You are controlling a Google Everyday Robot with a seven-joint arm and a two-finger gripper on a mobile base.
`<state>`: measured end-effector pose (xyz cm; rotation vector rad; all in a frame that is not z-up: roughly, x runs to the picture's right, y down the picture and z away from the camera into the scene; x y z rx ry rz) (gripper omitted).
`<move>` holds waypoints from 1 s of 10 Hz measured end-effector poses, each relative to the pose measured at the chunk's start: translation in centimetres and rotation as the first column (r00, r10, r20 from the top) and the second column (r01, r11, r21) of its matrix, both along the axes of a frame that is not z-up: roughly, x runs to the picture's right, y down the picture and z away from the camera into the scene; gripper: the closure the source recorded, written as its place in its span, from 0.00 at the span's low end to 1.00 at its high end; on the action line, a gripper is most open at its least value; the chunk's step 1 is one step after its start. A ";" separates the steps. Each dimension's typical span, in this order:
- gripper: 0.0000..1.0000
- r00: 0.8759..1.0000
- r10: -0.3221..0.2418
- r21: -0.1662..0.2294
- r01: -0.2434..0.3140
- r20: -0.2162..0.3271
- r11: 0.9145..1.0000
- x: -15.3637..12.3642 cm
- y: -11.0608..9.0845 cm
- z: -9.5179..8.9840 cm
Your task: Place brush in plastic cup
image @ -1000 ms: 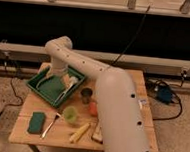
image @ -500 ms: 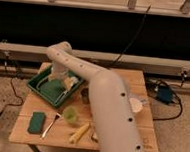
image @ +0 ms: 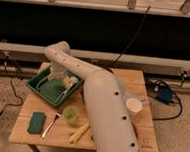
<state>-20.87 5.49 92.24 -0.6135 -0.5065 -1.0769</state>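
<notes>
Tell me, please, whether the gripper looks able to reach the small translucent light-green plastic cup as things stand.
Probably yes. The gripper is over the green tray, and the translucent light-green plastic cup stands upright on the wooden table beside the tray's near corner, nothing covering it.

There was only 1 camera. It sat up high, close behind the robot's big white arm (image: 105, 116), and looked forward and down at the wooden table (image: 130, 81). The arm was so near that it filled the lower middle (it hid part of the table). A dark wall (image: 92, 30) stood far behind. The gripper (image: 58, 81) was over the green tray (image: 36, 88).
</notes>
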 end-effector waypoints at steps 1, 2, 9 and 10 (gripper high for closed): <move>0.20 1.000 -0.008 0.007 0.008 -0.005 1.000 0.0 0.1 0.5; 0.20 1.000 -0.017 0.014 0.017 -0.007 1.000 -0.2 0.2 1.4; 0.25 0.998 -0.031 0.034 0.033 -0.049 0.999 2.1 -0.3 4.8; 0.34 0.998 -0.032 0.036 0.034 -0.057 0.999 2.9 -0.4 5.0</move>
